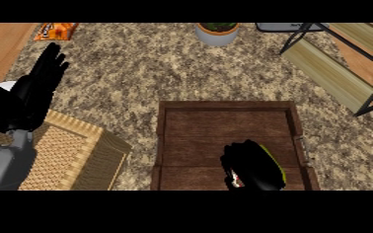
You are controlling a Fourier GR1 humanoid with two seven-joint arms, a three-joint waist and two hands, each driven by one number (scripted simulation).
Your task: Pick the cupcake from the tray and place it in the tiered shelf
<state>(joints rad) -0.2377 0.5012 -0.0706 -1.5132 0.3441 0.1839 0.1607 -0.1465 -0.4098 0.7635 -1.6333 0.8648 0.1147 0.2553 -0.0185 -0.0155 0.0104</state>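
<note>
Here, my right hand [251,167] sits low over the brown wooden tray [226,109], near its front right corner, with the fingers curled downward into a closed bundle. A sliver of yellow-green shows along the hand's right side and a small spot of red and white peeks out at its lower left; this looks like the cupcake [271,157], wrapped under my fingers and mostly hidden by them. I cannot make out its full shape or whether it still touches the tray floor. The rest of the tray floor shows bare planks, with a raised rim running round the back and sides.

My left hand [40,81] rests at the left edge of the view, fingers straight and pointing up, holding nothing. Its grey forearm [15,160] comes in from the lower left corner, beside a woven wicker basket [73,153] that sits on the counter just left of the tray and apart from it.

The counter [146,69] is a speckled tan granite surface. At the upper right stands the tiered shelf [328,66], with pale wooden slats and a thin black metal frame, tilted across that corner of the view and well apart from my right hand. Near the top centre is a grey pot with a green plant [217,32]. At the top left lies an orange snack bag [55,30], partly on the counter's edge where the wood strip begins.
</note>
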